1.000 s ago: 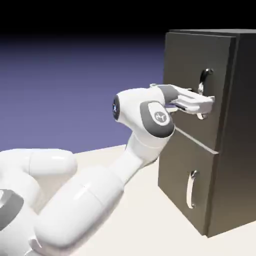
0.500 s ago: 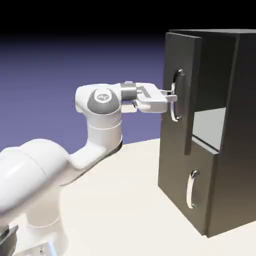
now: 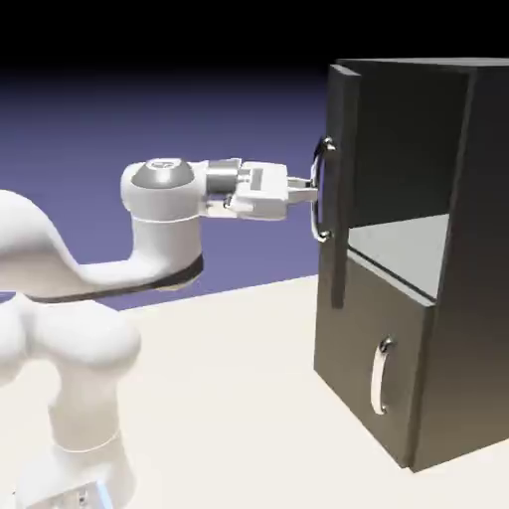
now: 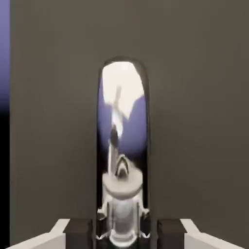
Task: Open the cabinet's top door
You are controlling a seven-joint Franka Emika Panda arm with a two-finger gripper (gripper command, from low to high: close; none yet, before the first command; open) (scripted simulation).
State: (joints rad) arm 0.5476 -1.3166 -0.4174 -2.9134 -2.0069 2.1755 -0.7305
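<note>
The dark cabinet (image 3: 467, 249) stands at the exterior view's right. Its top door (image 3: 341, 179) is swung wide, seen almost edge-on, and the pale shelf (image 3: 403, 249) inside shows. My gripper (image 3: 314, 194) reaches in level from the left and is shut on the door's curved silver handle (image 3: 320, 189). In the hand view the handle (image 4: 124, 146) runs upright and mirror-bright between my fingertips (image 4: 101, 228), in front of the flat grey top door (image 4: 194, 121). The shorter lower door (image 3: 373, 373) is closed.
The lower door's small silver handle (image 3: 379, 376) sticks out toward the table (image 3: 229, 398). My arm's white links (image 3: 70, 328) rise at the left. A strip of blue backdrop (image 4: 4, 53) shows past the door's edge in the hand view.
The top door has swung from closed to wide open over the last second. My gripper, holding the handle, has moved left with it, and the arm has drawn back.
</note>
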